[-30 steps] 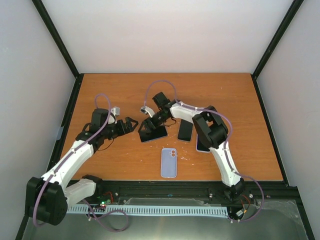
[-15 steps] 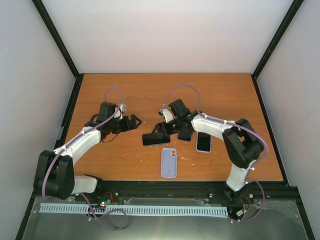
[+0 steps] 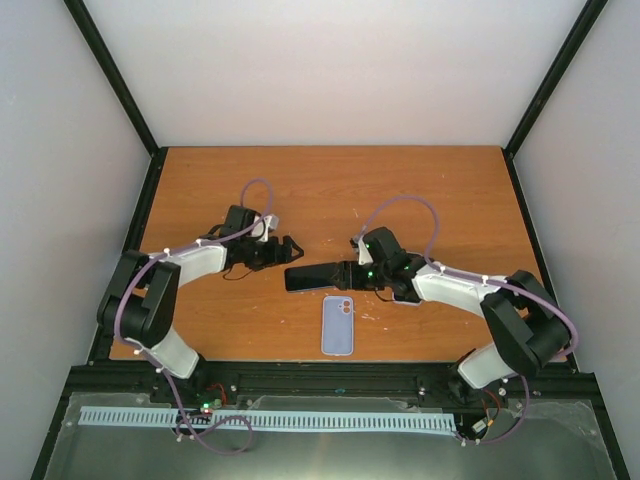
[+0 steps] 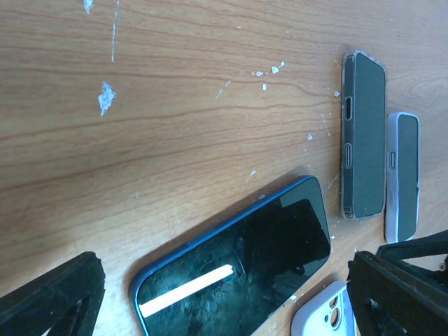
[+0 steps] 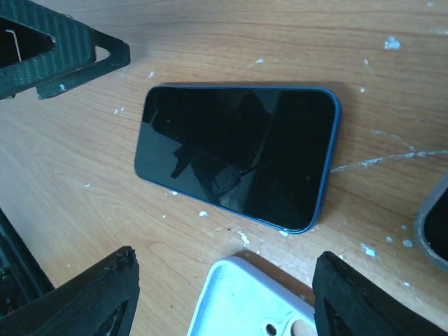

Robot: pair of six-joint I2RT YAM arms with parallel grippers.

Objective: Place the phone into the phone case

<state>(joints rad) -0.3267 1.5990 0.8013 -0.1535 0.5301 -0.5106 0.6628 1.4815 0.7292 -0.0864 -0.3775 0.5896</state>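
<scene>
From above, the phone (image 3: 309,277) lies flat and screen-up at mid-worktop (image 3: 440,190). The lilac phone case (image 3: 338,325) sits just nearer the bases, apart from it. The left jaws hover just beyond the phone's far-left corner, and the right jaws sit at its right end.

In the left wrist view, the left jaws are spread wide with nothing between them, and the blue-rimmed phone lies below. Two other handsets, one clear-cased (image 4: 363,136) and one pale (image 4: 402,175), lie side by side beyond it.

In the right wrist view, the right jaws gape wide and empty, with the phone ahead of them and the case's camera corner between the fingers (image 5: 82,294).

The phone looks stiff, fairly dense and glass-slick. Lying flat, it probably offers only its thin long edges for a grip. The case is likely light and bendy, so it may skid unless it is pinned.
</scene>
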